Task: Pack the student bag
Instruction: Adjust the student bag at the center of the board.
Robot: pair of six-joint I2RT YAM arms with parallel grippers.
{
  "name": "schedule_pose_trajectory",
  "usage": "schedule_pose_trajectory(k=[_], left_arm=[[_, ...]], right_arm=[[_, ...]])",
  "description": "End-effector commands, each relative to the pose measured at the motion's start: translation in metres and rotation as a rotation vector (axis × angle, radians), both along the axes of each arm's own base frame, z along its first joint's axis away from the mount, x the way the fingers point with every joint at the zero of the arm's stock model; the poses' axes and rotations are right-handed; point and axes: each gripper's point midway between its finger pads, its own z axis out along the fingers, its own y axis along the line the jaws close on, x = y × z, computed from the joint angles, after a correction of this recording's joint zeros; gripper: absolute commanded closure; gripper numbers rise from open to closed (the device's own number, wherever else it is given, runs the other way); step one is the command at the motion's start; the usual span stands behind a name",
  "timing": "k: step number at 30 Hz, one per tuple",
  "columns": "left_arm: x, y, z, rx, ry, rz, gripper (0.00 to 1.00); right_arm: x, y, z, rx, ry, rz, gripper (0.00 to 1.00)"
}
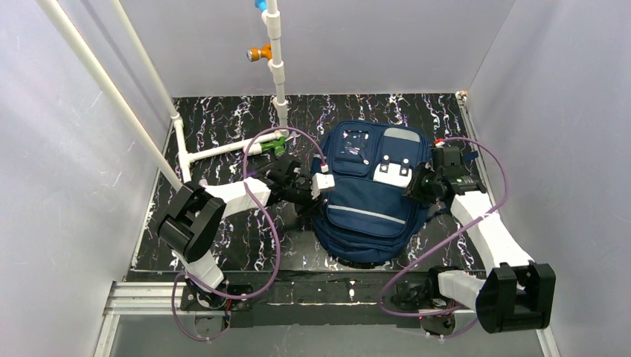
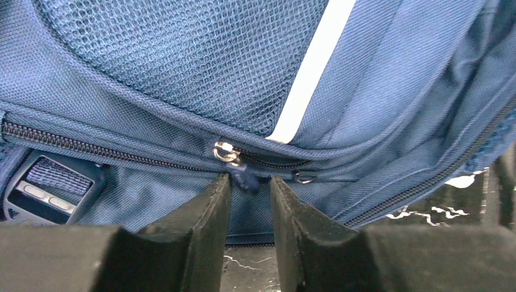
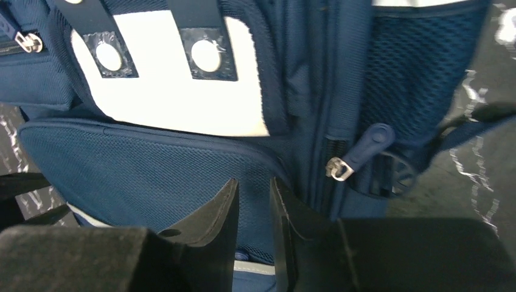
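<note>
**Left claw lined up on zip pull**

Student bag (image 1: pixel 372 193) lies flat on the counter (image 1: pixel 216 134) between the arms, long axis near-to-far. Left claw (image 2: pixel 249 193) is at its left flank, slightly parted, zip pull (image 2: pixel 246 179) at the tips, seemingly not pinched. Right claw (image 3: pixel 252 188) is at the right flank, narrowly parted, grasping nothing.

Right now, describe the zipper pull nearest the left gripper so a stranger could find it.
Find the student bag lying mid-table, then its side facing the left gripper. Under the mesh panel and white stripe hangs the zipper pull: a navy tab on a silver slider, unlike the bare metal ring beside it.
</note>
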Motion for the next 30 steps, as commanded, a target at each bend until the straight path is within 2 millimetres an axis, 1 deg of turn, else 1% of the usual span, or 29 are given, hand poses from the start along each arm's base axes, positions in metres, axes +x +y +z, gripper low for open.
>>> schedule_pose_trajectory(k=[1, 4, 6, 7, 8, 9, 10, 11, 13, 15, 16, 18, 22, 25, 28, 30], left_arm=[[0.017, 0.007, -0.001, 0.076, -0.158, 0.041, 0.75], [0.022, 0.007, 0.0, 0.092, -0.19, 0.064, 0.88], [0.024, 0.007, 0.003, 0.087, -0.193, 0.085, 0.92], [0.024, 0.007, 0.005, 0.079, -0.195, 0.095, 0.93], [0.024, 0.007, 0.006, 0.072, -0.194, 0.108, 0.94], [0.023, 0.007, 0.009, 0.063, -0.194, 0.111, 0.95], [0.021, 0.007, 0.011, 0.053, -0.192, 0.109, 0.93], [0.018, 0.007, 0.013, 0.044, -0.189, 0.103, 0.9], [0.017, 0.007, 0.015, 0.034, -0.195, 0.102, 0.76], [0.019, 0.005, 0.019, 0.02, -0.208, 0.103, 0.66], [0.021, 0.003, 0.021, 0.011, -0.21, 0.111, 0.63], [0.025, -0.001, 0.025, -0.009, -0.213, 0.123, 0.6], [0.026, -0.01, 0.025, -0.023, -0.197, 0.111, 0.58], [0.023, -0.016, 0.02, -0.018, -0.181, 0.101, 0.63], [0.021, -0.019, 0.019, -0.022, -0.165, 0.109, 0.67], [0.02, -0.02, 0.019, -0.027, -0.156, 0.124, 0.72]], right_arm=[[0.005, -0.03, 0.025, -0.102, -0.077, -0.148, 0.63], [0.004, -0.033, 0.029, -0.098, -0.081, -0.146, 0.49], [0.006, -0.029, 0.03, -0.058, -0.081, -0.119, 0.37], [0.006, -0.019, 0.031, 0.003, -0.075, -0.074, 0.31], [0.007, -0.017, 0.029, 0.028, -0.072, -0.058, 0.28], [0.007, -0.009, 0.029, 0.076, -0.071, -0.02, 0.27], [0.006, 0.0, 0.029, 0.133, -0.068, 0.028, 0.26], [0.005, 0.004, 0.027, 0.153, -0.059, 0.047, 0.26], [0.003, 0.006, 0.022, 0.159, -0.038, 0.068, 0.25], [0.0, 0.006, 0.016, 0.156, -0.029, 0.08, 0.24], [-0.001, 0.006, 0.014, 0.154, -0.023, 0.081, 0.24], [-0.003, 0.004, 0.012, 0.143, -0.018, 0.079, 0.24], [-0.005, 0.0, 0.01, 0.125, -0.012, 0.062, 0.24], [-0.006, 0.002, 0.007, 0.134, 0.009, 0.056, 0.23], [-0.012, -0.008, 0.001, 0.086, 0.046, 0.031, 0.22], [-0.013, -0.015, 0.003, 0.044, 0.043, 0.017, 0.21]])
